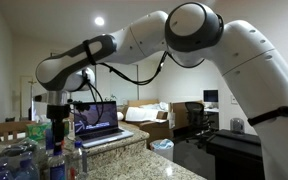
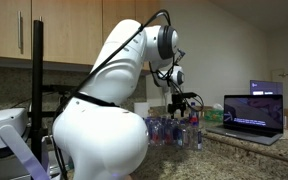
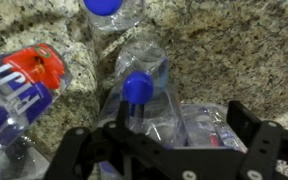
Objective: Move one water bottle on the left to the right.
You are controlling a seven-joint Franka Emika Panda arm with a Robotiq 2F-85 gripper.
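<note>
My gripper (image 3: 184,108) points down over a cluster of bottles on the granite counter (image 3: 234,50) and is open. A clear water bottle (image 3: 149,62) with a blue cap stands just inside the left finger (image 3: 121,112). Another clear bottle (image 3: 199,125) with a blue and red label lies between the fingers, which do not touch it. A further blue-capped bottle (image 3: 109,10) is at the top edge. A red-marked bottle (image 3: 24,80) lies to the left. In both exterior views the gripper (image 1: 59,125) (image 2: 181,104) hangs just above the bottle cluster (image 1: 49,158) (image 2: 172,130).
An open laptop (image 1: 99,118) (image 2: 254,110) stands on the counter beside the bottles. A green container (image 1: 36,130) is behind the cluster. A white bin (image 1: 162,148), an office chair (image 1: 194,115) and a cardboard box (image 1: 149,115) stand beyond the counter edge.
</note>
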